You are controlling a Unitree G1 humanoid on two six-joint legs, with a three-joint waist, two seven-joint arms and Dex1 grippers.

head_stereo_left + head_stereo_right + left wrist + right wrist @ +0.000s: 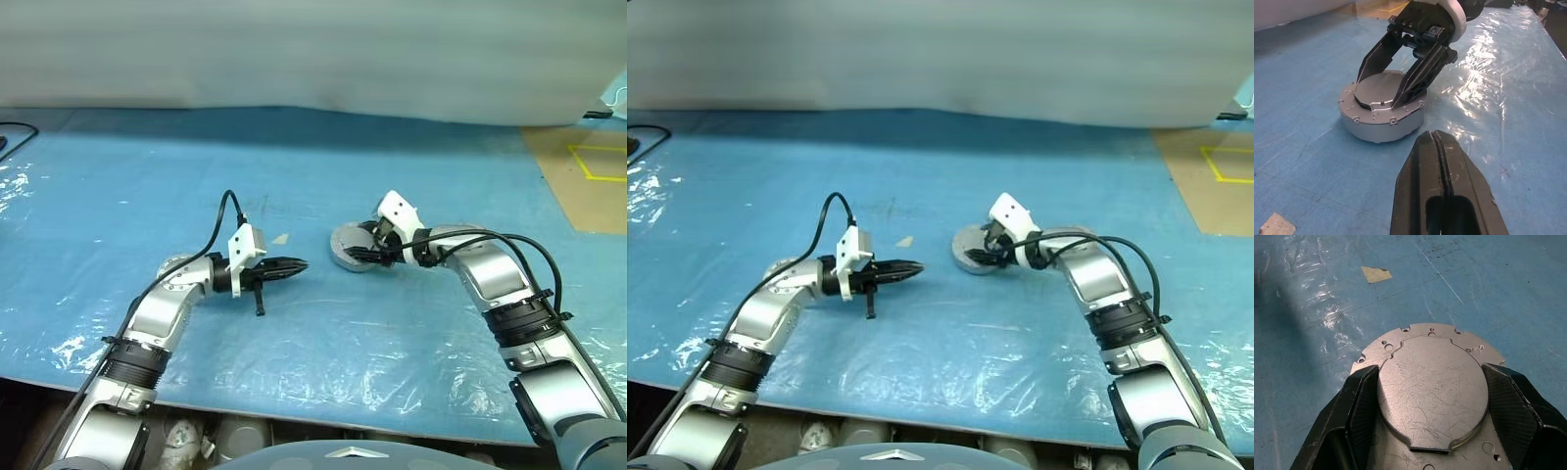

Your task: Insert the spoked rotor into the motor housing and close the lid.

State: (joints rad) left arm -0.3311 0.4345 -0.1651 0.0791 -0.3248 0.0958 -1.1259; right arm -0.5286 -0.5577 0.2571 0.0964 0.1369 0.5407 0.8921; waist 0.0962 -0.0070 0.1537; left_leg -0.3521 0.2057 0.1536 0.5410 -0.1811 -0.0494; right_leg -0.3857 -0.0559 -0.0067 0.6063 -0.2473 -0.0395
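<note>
While the big blue sheet (294,323) covers the bench, the housing (1382,120) is a little right of the middle of the head views. It is a short round silver can. Its lid (1432,391) lies flat on top, so the can looks shut. No copper ring can be seen inside, and the rotor cannot be seen either. My guess is that the rotor is already in the can under the lid, but the pictures do not prove it.

The right arm reaches in from the lower right of the head views. The right jaws (1382,102) are spread wide, one finger on each side of the raised round part of the lid. The tips sit on or just above the lid. I cannot tell if they press on it, grip the raised part or only rest there, nor if they hold the can up off the sheet.

The left arm comes in from the lower left. The left jaws (297,264) are shut tight with nothing in them. They point at the can from near by, with a gap of blue sheet between.

A small tan scrap (1376,274) lies on the sheet near the can.

So the job looks almost done: lid down, can closed. What may be left is to push the lid fully home, check that it sits flat all round, then take the right jaws away.
</note>
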